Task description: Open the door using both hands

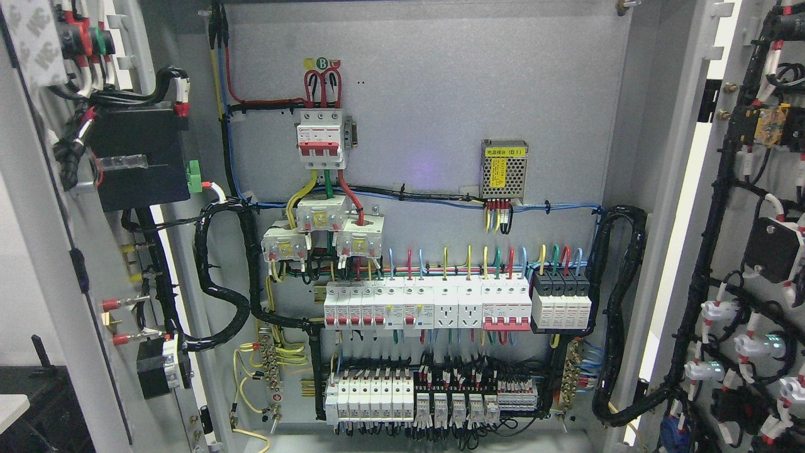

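An electrical cabinet fills the head view with both doors swung wide. The left door stands open at the picture's left, its inner face carrying a black box and bundled cables. The right door stands open at the right, lined with black cable looms and white connectors. Between them the grey back panel shows a red-and-white main breaker, rows of small breakers and terminal blocks. Neither of my hands nor either arm shows anywhere in the view.
A small metal power supply sits at the panel's upper right. Thick black cable looms curve down both sides of the panel. A dark object stands low at the far left, outside the cabinet.
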{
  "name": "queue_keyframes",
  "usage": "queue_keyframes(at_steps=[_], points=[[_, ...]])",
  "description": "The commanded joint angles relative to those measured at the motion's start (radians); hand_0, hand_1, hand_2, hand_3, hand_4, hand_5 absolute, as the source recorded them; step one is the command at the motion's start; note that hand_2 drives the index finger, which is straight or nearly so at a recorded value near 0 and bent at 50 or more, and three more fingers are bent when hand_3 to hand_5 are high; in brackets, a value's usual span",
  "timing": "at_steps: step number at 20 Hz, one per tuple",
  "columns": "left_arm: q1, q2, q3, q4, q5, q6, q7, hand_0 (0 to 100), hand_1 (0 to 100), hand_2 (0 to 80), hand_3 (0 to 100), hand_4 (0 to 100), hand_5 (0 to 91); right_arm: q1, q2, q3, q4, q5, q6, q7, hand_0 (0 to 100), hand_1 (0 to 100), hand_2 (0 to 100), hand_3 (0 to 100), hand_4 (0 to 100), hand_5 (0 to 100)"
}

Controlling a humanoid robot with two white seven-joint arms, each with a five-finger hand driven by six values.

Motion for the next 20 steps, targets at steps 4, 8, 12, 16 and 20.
queue_keyframes(at_steps=[4, 8, 12, 16, 20], points=[[0.010, 0.069, -0.068, -0.400, 0.015, -0.105, 0.006, 0, 0, 0.0, 0, 0, 0.0, 0.192, -0.083, -0.083, -0.153, 0.171, -0.134, -0.001, 38, 0, 0, 0, 0, 0], [0.005, 0.069, -0.065, -0.437, 0.015, -0.171, 0.006, 0, 0, 0.0, 0, 0, 0.0, 0.232, -0.096, -0.151, -0.165, 0.197, -0.239, 0.004, 38, 0, 0, 0, 0, 0], [-0.006, 0.067, -0.039, -0.518, 0.015, -0.195, 0.004, 0, 0, 0.0, 0, 0, 0.0, 0.243, -0.110, -0.183, -0.183, 0.197, -0.303, 0.002, 38, 0, 0, 0, 0, 0], [-0.010, 0.035, 0.007, -0.574, 0.021, -0.206, 0.004, 0, 0, 0.0, 0, 0, 0.0, 0.242, -0.114, -0.231, -0.183, 0.197, -0.320, 0.001, 38, 0, 0, 0, 0, 0], [-0.010, 0.000, 0.058, -0.635, 0.022, -0.209, 0.004, 0, 0, 0.0, 0, 0, 0.0, 0.229, -0.125, -0.255, -0.185, 0.197, -0.320, -0.001, 38, 0, 0, 0, 0, 0]])
